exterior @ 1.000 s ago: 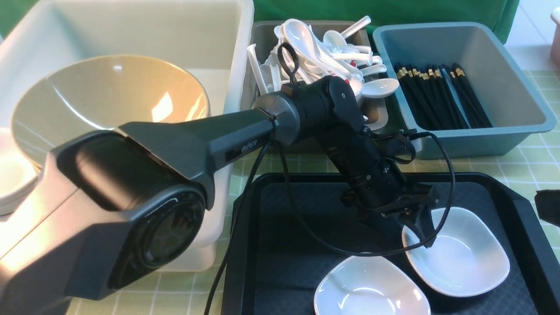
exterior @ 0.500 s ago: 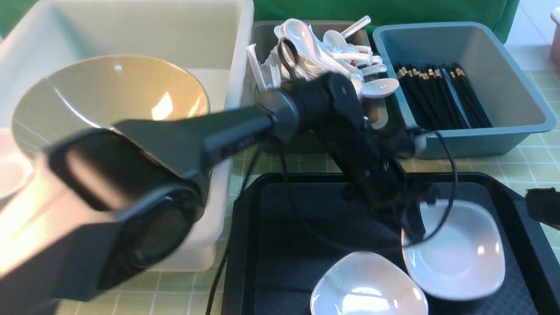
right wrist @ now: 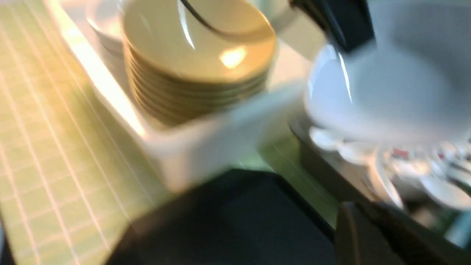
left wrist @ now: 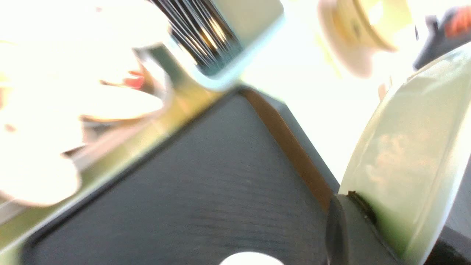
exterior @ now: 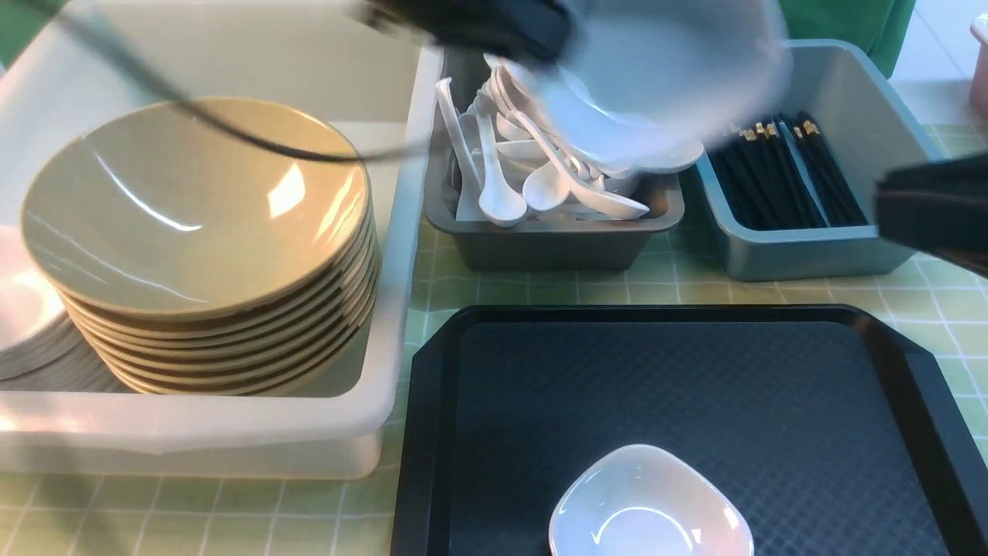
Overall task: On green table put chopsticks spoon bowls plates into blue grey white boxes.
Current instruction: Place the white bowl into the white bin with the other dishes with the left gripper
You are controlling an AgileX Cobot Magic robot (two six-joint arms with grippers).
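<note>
Plate aloft: the left gripper (left wrist: 354, 215) is clamped on a white plate (exterior: 664, 85) high over the grey box (exterior: 552, 247) at the far middle; the right gripper (exterior: 899, 207), pinched together and seemingly empty, hangs at the right.
Best carried left, above the white box (exterior: 231, 423) rim and the bowls (exterior: 193, 208), then lowered level onto the plate stack (exterior: 31, 340) at that box's left end before letting go. Counted: three boxes, white, blue box (exterior: 810, 255) and grey; one black tray (exterior: 695, 386) on the green table (exterior: 540, 289); eight or nine bowls; two loose plates, the held one and a near plate (exterior: 652, 510) on the tray; spoons (exterior: 502, 205) and chopsticks (exterior: 779, 185) beyond counting.
</note>
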